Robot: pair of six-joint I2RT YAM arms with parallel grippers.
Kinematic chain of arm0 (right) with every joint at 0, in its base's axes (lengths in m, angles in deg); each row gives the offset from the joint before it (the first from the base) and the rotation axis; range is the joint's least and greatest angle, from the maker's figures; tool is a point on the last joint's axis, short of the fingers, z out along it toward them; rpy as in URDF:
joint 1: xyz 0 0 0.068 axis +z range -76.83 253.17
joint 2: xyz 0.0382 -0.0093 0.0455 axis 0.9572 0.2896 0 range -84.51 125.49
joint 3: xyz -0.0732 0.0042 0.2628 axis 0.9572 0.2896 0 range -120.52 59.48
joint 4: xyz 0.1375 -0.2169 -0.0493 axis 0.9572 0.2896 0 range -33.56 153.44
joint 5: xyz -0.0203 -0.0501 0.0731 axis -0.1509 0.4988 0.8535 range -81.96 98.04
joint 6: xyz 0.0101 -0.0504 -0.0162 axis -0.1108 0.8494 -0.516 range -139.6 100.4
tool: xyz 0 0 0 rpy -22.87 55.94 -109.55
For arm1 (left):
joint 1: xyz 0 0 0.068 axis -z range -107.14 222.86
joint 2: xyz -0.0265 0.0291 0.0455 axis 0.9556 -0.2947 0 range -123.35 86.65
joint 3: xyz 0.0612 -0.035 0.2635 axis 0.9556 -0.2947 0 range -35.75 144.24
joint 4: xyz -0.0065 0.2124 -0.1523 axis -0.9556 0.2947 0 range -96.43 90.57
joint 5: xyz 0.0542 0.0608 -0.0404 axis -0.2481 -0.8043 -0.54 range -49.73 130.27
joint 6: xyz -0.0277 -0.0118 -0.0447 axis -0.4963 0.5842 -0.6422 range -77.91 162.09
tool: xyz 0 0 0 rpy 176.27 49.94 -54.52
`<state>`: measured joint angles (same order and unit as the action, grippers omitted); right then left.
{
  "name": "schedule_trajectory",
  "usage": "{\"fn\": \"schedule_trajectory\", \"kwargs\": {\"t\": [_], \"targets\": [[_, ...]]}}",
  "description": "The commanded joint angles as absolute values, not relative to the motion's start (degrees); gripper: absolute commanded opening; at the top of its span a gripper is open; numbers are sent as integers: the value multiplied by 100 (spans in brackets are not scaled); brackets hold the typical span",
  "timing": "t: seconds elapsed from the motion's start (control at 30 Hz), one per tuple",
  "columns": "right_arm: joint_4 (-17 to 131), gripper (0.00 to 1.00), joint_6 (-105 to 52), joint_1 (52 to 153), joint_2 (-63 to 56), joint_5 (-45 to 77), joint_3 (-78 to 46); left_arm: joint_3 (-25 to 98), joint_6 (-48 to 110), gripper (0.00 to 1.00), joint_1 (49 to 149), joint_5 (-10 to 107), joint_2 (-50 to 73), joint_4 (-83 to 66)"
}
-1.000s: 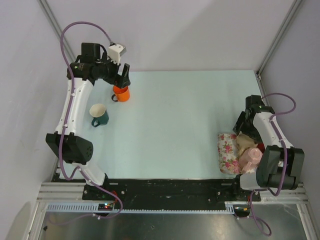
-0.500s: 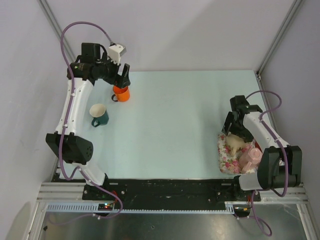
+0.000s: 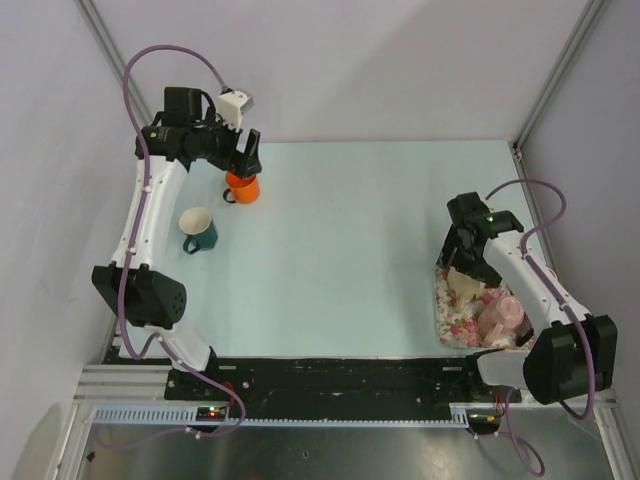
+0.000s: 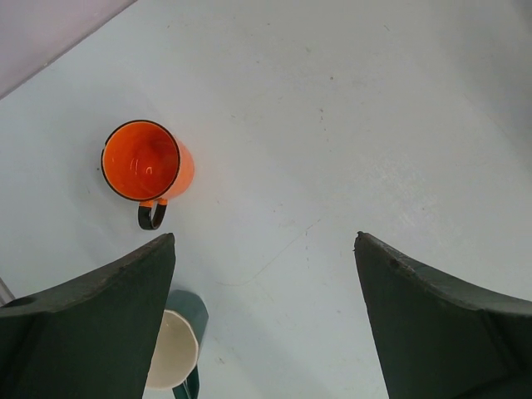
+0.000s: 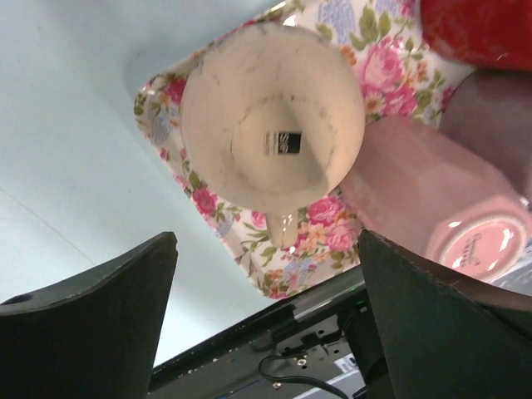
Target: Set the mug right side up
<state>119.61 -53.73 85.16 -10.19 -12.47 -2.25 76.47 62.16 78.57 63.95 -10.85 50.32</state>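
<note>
**Cream mug bottom-up on the tray, both grippers released**

The pale blue worktop (image 3: 350, 230) carries a flowered tray (image 5: 166, 112) at its right edge, close to the near-right corner. The right gripper (image 5: 268, 239) hangs above this tray with its jaws wide apart and holds nothing. The left gripper (image 4: 264, 241) is near the far-left corner, its jaws also spread and not touching anything.

On the tray a pink mug (image 5: 432, 208) lies with its base toward the camera. Just beside it stands the cream mug (image 5: 272, 125), upside down, its base with a small label showing and its handle pointing to the near edge. A red vessel (image 5: 474, 29) is seen only partly.

Near the far-left corner the orange mug (image 4: 145, 162) stands upright. The green mug (image 3: 197, 228) stands further along the left edge, opening up.
</note>
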Motion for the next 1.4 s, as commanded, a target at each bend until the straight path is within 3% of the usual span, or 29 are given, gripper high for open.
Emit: {"fn": "schedule_trajectory", "kwargs": {"t": [0.0,0.1,0.4,0.53,0.6,0.77,0.8,0.97,1.17,1.37], "targets": [[12273,90,-6300,8841,-1311,-1193,112,7625,6354,92,7863,6597,-841,4955],[12027,74,-6683,8908,-1447,-1167,651,7602,6371,92,7858,6612,-815,4951],[11067,66,-6540,8859,-908,-1299,1160,7627,6377,92,7861,6699,-750,4952],[10597,55,-6394,8882,-728,-1243,1301,7614,6388,92,7865,6643,-710,4955],[10490,47,-6371,8882,-687,-1274,1350,7596,6397,93,7863,6615,-688,4953],[10463,7,-6306,8886,-846,-1433,1418,7538,6387,93,7862,6580,-617,4953],[10466,4,-6282,8888,-953,-1382,1416,7514,6352,93,7859,6605,-604,4955],[10797,0,-6194,9103,-1709,-1203,1072,7457,6046,93,7859,6922,-503,4990],[10776,0,-6054,9885,-3032,-1227,-158,7742,5314,99,7869,8034,-340,5114],[8397,0,-6141,10719,-3481,-414,-750,8396,4337,100,8074,9550,-280,5116]]}}
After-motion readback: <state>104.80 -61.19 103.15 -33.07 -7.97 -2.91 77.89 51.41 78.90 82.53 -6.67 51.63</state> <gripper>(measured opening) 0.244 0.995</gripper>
